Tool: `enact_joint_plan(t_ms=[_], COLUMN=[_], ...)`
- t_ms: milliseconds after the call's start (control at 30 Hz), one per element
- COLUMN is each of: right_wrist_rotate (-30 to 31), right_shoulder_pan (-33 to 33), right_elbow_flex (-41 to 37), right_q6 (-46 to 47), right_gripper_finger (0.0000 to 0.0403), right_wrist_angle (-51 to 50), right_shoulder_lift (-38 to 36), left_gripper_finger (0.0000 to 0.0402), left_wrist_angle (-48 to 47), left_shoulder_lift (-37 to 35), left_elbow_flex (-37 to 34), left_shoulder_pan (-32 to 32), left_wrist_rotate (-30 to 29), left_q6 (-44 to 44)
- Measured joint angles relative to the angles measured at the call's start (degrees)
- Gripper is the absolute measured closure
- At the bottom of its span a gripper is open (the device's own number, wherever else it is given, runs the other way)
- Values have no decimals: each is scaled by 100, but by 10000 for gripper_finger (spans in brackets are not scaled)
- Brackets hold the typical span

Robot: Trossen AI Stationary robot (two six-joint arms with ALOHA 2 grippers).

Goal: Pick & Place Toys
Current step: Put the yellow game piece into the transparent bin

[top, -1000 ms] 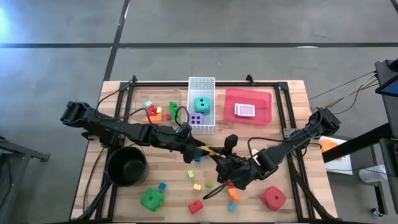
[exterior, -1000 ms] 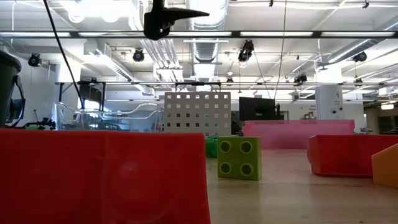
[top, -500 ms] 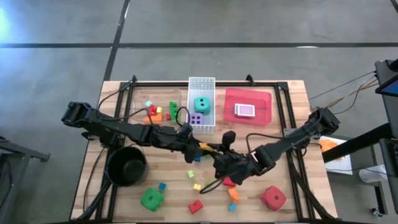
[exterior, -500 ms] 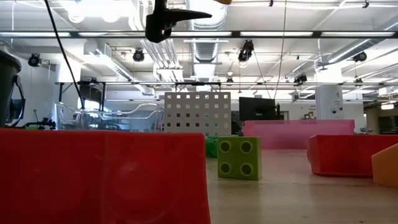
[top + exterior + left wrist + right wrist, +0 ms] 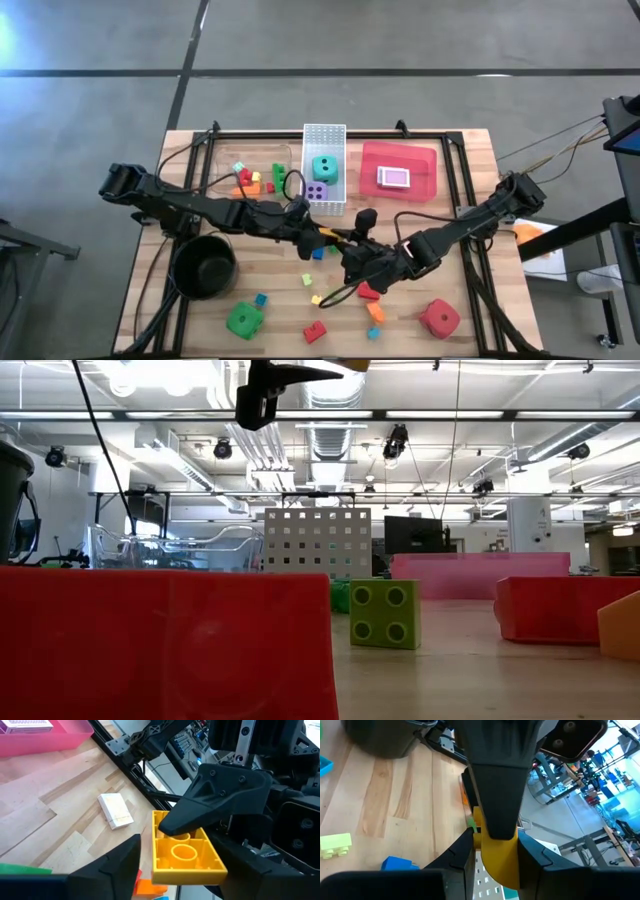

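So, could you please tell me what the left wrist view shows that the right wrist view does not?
Only the left wrist view shows the pink plastic tray and a small white card pack. Only the right wrist view shows the round black pot, a pale yellow building brick and a blue brick. Both show the bright yellow studded brick, gripped by the right gripper, with the open left gripper around it.
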Motion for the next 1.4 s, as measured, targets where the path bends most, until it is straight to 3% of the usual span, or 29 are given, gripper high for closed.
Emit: enact_joint_plan(t_ms=[267, 400, 667, 833, 1100, 1400], right_wrist_rotate=[-2, 5, 31, 17, 18, -67], right_shoulder_pan=[-33, -33, -33, -31, -31, 235], right_elbow_flex=[0, 0, -2, -2, -2, -23], right_q6=[-2, -2, 177, 307, 1168, 3425], right_gripper_finger=[318, 317, 205, 159, 125, 122], right_wrist_angle=[42, 67, 101, 60, -391, -1302], right_shoulder_lift=[0, 0, 0, 0, 0, 37], left_gripper_finger=[259, 265, 265, 265, 265, 265], left_wrist_angle=[-2, -3, -5, -91, -1420, -3486], left_shoulder_lift=[-2, -2, -7, -102, -769, -1852], left_elbow_flex=[0, 0, 0, 0, 0, 0], left_shoulder_pan=[0, 0, 4, 24, 274, 1146], left_wrist_rotate=[-16, -15, 32, 48, -60, -973], left_q6=[28, 84, 331, 437, 611, 802])
